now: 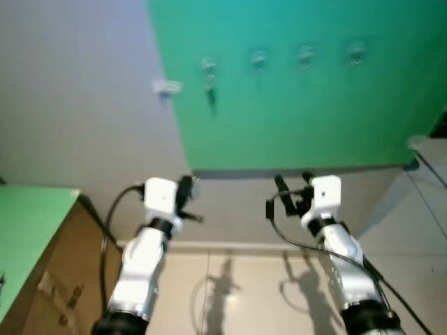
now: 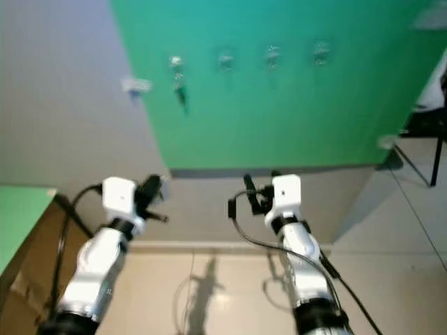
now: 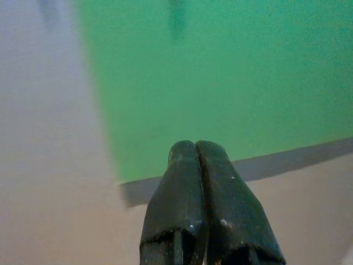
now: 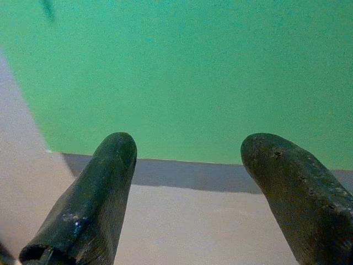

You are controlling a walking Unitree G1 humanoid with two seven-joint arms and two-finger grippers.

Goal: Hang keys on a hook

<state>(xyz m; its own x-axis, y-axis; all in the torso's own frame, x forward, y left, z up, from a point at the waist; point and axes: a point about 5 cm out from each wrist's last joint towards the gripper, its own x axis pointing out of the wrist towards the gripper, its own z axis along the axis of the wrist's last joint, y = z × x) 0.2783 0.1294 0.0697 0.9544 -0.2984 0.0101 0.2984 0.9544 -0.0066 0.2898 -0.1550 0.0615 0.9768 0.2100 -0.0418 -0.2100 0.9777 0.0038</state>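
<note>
I saw the keys (image 1: 209,89) already dangling from the leftmost hook (image 1: 208,66) of the four on the green panel (image 1: 300,105), high above both arms. My left tool (image 1: 193,202) had its fingers (image 3: 198,210) pressed together on nothing; my right tool (image 1: 284,194) was spread wide and empty. Both hung low, well apart from the hooks. I judged the risk was clumsy movement near the wall: a raised arm could brush the keys and knock them off, since blur made the hook's grip impossible to judge.
</note>
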